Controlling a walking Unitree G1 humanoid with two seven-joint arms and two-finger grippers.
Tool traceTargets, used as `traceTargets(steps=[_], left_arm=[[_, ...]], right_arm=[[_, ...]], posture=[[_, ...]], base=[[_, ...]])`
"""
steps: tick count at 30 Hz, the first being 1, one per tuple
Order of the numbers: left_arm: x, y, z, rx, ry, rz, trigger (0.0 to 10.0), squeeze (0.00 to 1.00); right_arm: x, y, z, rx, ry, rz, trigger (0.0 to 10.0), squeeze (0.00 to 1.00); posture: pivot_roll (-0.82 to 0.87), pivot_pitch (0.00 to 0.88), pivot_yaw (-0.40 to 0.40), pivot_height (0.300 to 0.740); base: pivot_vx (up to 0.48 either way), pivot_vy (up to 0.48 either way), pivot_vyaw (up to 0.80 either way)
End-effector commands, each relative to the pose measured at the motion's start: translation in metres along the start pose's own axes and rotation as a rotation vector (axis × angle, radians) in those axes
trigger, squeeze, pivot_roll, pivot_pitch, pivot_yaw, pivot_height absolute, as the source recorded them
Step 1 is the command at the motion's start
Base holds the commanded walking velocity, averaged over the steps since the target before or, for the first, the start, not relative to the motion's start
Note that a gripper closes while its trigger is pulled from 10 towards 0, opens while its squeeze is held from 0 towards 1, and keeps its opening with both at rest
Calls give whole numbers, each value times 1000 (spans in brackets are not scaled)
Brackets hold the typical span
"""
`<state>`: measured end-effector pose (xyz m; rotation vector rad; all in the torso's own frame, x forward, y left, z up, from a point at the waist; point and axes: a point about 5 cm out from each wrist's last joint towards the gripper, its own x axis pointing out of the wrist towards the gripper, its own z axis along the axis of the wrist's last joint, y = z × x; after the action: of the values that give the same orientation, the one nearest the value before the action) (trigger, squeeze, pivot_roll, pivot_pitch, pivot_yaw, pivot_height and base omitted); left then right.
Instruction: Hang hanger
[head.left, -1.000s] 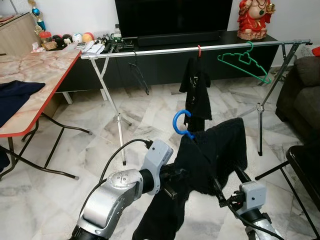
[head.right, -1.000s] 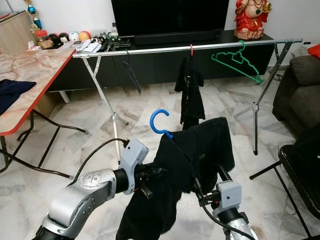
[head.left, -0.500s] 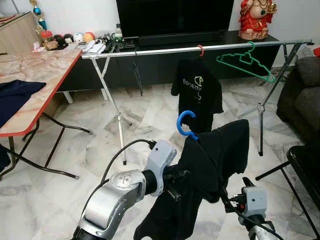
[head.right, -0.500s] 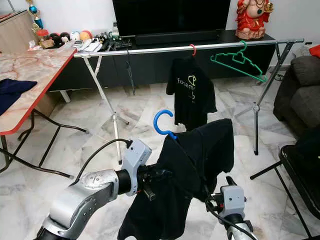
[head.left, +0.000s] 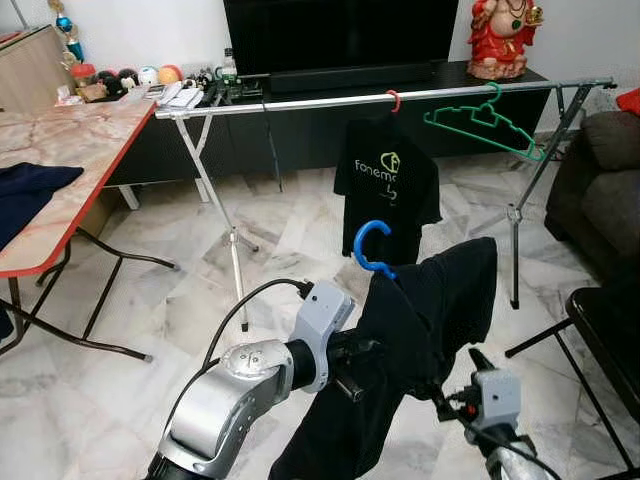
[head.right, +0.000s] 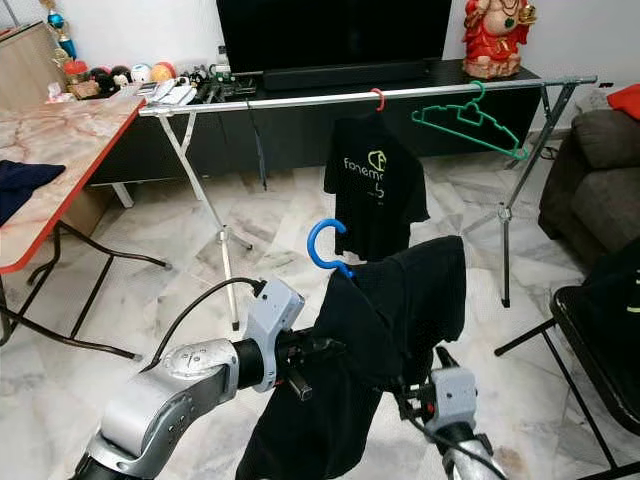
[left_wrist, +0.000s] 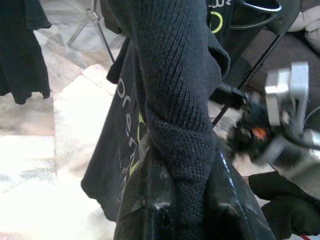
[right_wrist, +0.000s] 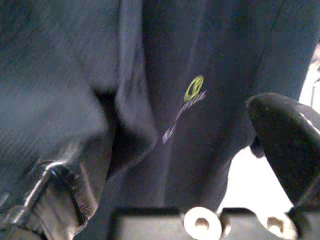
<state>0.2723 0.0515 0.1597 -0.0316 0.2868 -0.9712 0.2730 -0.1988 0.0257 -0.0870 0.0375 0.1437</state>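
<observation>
A black shirt (head.left: 430, 300) hangs on a blue hanger whose hook (head.left: 367, 246) sticks up in front of me. My left gripper (head.left: 364, 353) is shut on the shirt's thick knit edge near the collar, as the left wrist view shows (left_wrist: 182, 165). My right gripper (head.left: 455, 388) sits low under the shirt's right hem, open, with the dark cloth (right_wrist: 190, 100) spread before its fingers (right_wrist: 285, 145). The silver rack rail (head.left: 300, 100) runs across ahead. On it hang a black printed T-shirt (head.left: 386, 185) on a red hook and a bare green hanger (head.left: 480, 115).
A marble-topped table (head.left: 70, 150) with a red edge stands at the left, a dark cloth (head.left: 30, 185) on it. A dark sofa (head.left: 605, 170) and a black chair (head.left: 610, 330) are at the right. A TV console (head.left: 330, 125) and red statue (head.left: 500, 35) stand behind the rack.
The black T-shirt on the rail has swung round to show its printed front. My right gripper has dropped lower beneath the held shirt's hem. The left gripper keeps its hold.
</observation>
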Motion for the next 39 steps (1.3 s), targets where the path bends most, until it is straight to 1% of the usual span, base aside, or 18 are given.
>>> traceTargets(steps=[1,5,6,8,13,14,15,16,17,20,21,22,23,25,29,31,36,39], left_arm=[[-2,-7,16,41,-57,-36,10000,0],[-2,-9,17,42,-61,-40,10000,0],[-2,-9,18,41,-67,-41,10000,0],[0,-10,19,40,-72,-44,10000,0],[1,-15,21,34,-82,-55,10000,0],[1,-15,21,33,-82,-56,10000,0],[1,-15,20,31,-80,-55,10000,0],[0,-15,19,30,-77,-52,10000,0],[0,-15,17,28,-72,-47,10000,0],[0,-14,16,27,-69,-42,10000,0],[0,-14,15,24,-68,-39,10000,0],[0,-14,15,23,-68,-39,10000,0],[1,-14,14,21,-65,-37,10000,0],[1,-13,12,19,-61,-34,10000,0],[1,-12,9,20,-49,-24,10000,0],[0,-9,7,19,-37,-4,10000,0],[-1,-6,7,21,-34,8,10000,0],[-4,0,3,35,-18,43,10000,0]], right_arm=[[6,1,3,-13,-3,-4,10000,0],[16,7,8,5,5,30,10000,0],[20,14,6,14,43,76,10000,0],[22,20,5,8,62,112,10000,0],[29,25,8,16,61,104,10000,0],[30,24,9,18,56,99,9686,0],[31,23,11,17,51,87,3843,0],[32,21,12,16,47,74,1059,0],[33,16,14,11,42,44,0,0],[33,11,16,11,26,2,0,0],[32,5,17,20,14,-46,0,0],[32,4,17,22,12,-58,0,0],[30,0,17,37,6,-101,0,0],[28,-1,16,35,2,-126,0,0],[24,2,13,53,-6,-149,0,0],[21,7,10,67,-11,-154,0,0],[21,10,9,69,-11,-155,0,0],[24,9,14,59,-29,-155,0,0]], posture=[[69,66,25,740],[74,65,24,740],[73,65,24,740],[76,65,24,740],[89,67,19,740],[88,70,18,740],[88,70,18,740],[86,70,18,740],[84,71,17,740],[84,69,16,740],[81,69,16,740],[81,69,16,740],[76,69,17,740],[75,69,17,740],[73,67,17,740],[75,63,18,740],[76,55,17,740],[71,43,15,740]], base=[[0,0,0],[0,0,0],[0,0,0],[0,0,0],[0,0,0],[0,0,0],[0,0,0],[0,0,0],[0,0,0],[0,0,0],[0,0,0],[0,0,0],[0,0,0],[0,0,0],[0,0,0],[0,0,0],[0,0,0],[0,0,0]])
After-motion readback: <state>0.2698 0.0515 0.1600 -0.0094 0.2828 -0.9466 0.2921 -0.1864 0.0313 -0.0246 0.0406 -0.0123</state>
